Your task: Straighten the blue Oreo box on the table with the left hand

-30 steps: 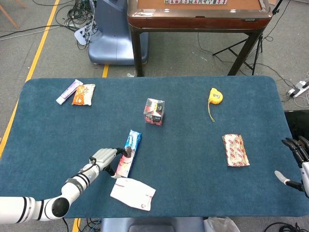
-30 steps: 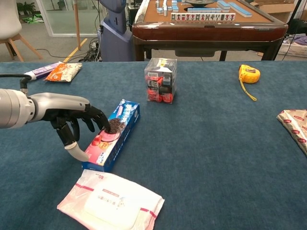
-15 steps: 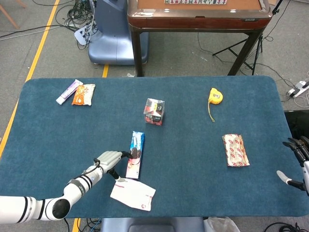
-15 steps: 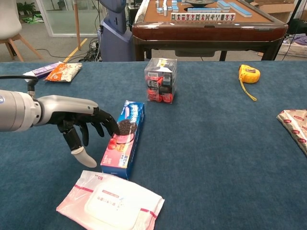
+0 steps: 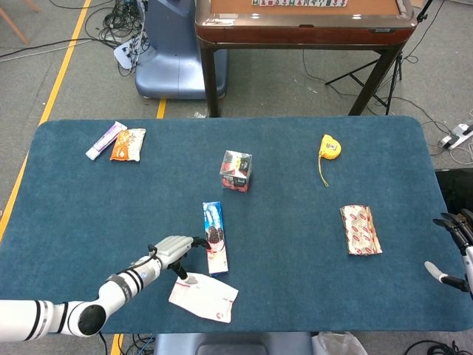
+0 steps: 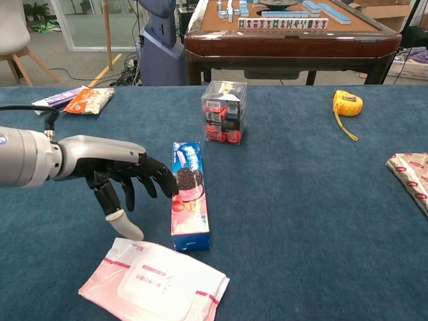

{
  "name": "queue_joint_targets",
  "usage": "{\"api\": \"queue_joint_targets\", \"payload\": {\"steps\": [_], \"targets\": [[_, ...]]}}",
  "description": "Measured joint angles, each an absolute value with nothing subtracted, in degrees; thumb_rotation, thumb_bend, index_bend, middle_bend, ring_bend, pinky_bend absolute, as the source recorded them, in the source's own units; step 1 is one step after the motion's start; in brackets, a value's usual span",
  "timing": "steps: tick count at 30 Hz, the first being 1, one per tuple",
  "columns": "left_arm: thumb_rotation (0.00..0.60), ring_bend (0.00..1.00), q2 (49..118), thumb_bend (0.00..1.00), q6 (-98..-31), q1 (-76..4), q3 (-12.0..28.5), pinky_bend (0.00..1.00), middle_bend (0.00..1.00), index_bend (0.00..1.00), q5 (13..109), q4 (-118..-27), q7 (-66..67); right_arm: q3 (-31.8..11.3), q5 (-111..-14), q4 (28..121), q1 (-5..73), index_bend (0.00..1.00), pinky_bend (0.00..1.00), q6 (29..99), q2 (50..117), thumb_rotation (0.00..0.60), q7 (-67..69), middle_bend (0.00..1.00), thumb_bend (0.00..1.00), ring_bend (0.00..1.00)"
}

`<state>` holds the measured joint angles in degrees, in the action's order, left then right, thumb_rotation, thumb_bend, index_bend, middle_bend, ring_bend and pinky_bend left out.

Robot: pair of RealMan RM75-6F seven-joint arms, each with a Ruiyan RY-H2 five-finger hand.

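Observation:
The blue Oreo box lies flat on the blue table, its long axis running away from me with the near end leaning slightly right. My left hand reaches in from the left, fingers spread, fingertips touching the box's left side near its middle. It holds nothing. My right hand shows only at the right edge of the head view, off the table, fingers apart and empty.
A white wet-wipe pack lies just in front of the box. A clear box of red items stands behind it. Yellow tape measure, a patterned packet, an orange snack bag and a tube lie farther off.
My left hand has pushed rightward. The box's near end has swung to the right, turning the box from a right-leaning diagonal to nearly straight.

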<state>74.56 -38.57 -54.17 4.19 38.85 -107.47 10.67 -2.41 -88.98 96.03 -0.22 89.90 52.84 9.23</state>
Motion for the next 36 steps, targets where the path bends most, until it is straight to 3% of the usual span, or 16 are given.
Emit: {"api": "queue_joint_targets", "payload": {"steps": [6,15,27,36], "targets": [[0.600,0.19,72.58,0.00,-44.12,-53.32,2.67,0.33,0.20,0.23,39.83,-109.80,12.84,-2.46,-89.05,95.99,-0.18,0.24,0.31,89.86,52.93,0.600,9.10,0.18,0.15,0.04],[0.600,0.19,69.14,0.00,-62.98,-47.78,-0.89,0.33,0.20,0.22,45.24,-116.52,20.16,-2.37,-89.62,96.21,-0.08,0.24,0.31,89.88,53.39,0.600,7.86,0.18,0.15,0.04],[0.600,0.15,66.18,0.00,-83.81,-32.66,-7.95,0.33,0.16,0.28,69.48,-118.99,22.86,-2.03,-90.38,96.56,0.48,0.24,0.31,89.00,54.57,0.600,5.34,0.18,0.14,0.04],[0.600,0.14,64.66,0.00,-94.62,-20.71,-11.73,0.32,0.16,0.33,85.07,-111.00,19.27,-2.27,-90.91,95.98,0.87,0.24,0.31,89.23,56.28,0.600,3.21,0.18,0.13,0.04]]}}
